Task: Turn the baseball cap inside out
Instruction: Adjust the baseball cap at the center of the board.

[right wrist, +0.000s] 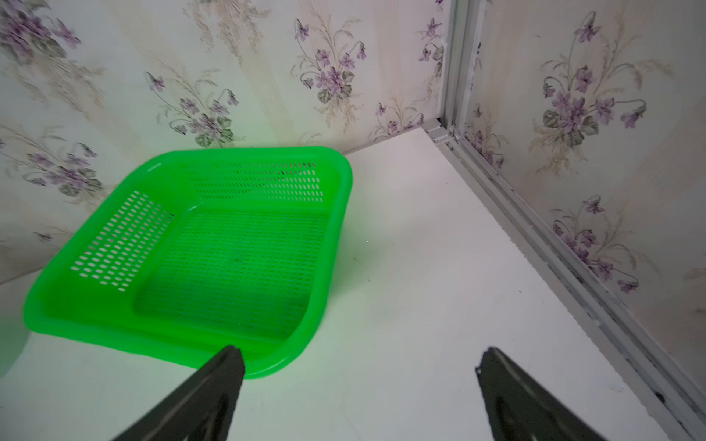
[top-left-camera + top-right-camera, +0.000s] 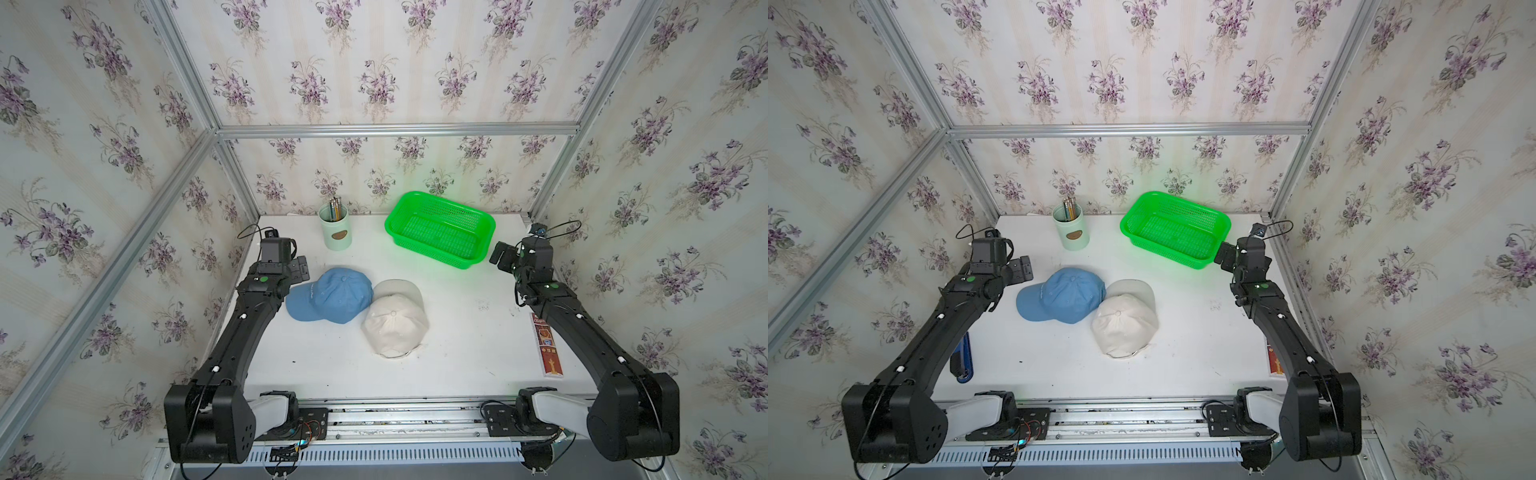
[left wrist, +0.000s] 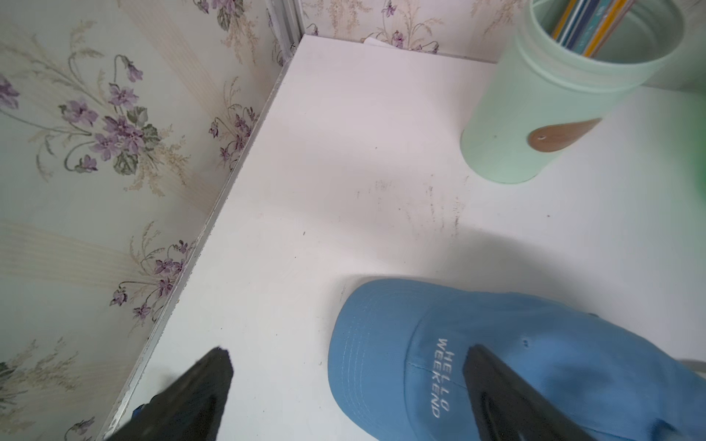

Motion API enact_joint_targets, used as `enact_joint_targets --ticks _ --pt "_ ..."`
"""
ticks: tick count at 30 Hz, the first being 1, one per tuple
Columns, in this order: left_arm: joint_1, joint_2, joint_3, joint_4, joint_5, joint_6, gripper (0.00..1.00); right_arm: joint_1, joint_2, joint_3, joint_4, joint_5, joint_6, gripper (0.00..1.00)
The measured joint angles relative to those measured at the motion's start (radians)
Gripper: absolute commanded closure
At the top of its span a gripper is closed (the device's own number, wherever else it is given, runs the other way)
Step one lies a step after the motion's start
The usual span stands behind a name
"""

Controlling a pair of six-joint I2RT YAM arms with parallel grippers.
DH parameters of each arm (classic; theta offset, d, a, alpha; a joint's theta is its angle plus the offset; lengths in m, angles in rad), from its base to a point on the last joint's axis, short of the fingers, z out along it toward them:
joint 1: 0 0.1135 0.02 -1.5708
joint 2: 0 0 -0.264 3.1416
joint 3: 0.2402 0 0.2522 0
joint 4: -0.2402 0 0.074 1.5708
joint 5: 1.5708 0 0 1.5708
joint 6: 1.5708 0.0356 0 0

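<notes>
On the left, the left end effector is wide open and holds nothing. One finger hangs over the front of the soft blue cloth baseball cap. It does not touch the cap.

The blue cap sits dome up on the white desk, left of the middle. White sewn letters on its front say "HELLO WEEKEND". Behind it, far back, stands a pale green round cup full of pencils.

Just right of the blue cap, and touching it, lies a cream cloth baseball cap, also dome up. Neither cap is turned inside out yet.

At the back, right of the middle, is the bright green plastic basket with holes. The right end effector is near it, open and empty.

By the right edge lies a long red box with Chinese signs too small to read.

What could go wrong? The caps touch, so pulling one may drag the other. Soft cloth may slip out of a weak pinch. A big swing could knock the cup over.
</notes>
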Motion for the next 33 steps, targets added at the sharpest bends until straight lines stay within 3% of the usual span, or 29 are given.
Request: enact_joint_targets --ticks 8,14,18,27,33 --pt "0.004 0.011 -0.198 0.293 -0.011 0.064 0.01 -0.015 0.091 -0.295 0.405 0.093 -0.12 0.0" --pt "0.004 0.034 -0.33 0.516 -0.021 0.155 0.01 -0.04 0.123 -0.439 0.711 0.093 -0.148 0.0" --pt "0.003 0.084 -0.376 0.649 0.032 0.182 0.01 -0.044 0.183 -0.53 0.912 0.063 -0.148 0.0" --pt "-0.012 0.262 -0.518 1.042 0.076 0.224 0.01 -0.043 0.294 -0.601 1.211 -0.035 -0.18 0.0" --pt "-0.018 0.306 -0.585 1.233 0.091 0.232 0.01 -0.034 0.307 -0.598 1.26 -0.056 -0.2 0.0"
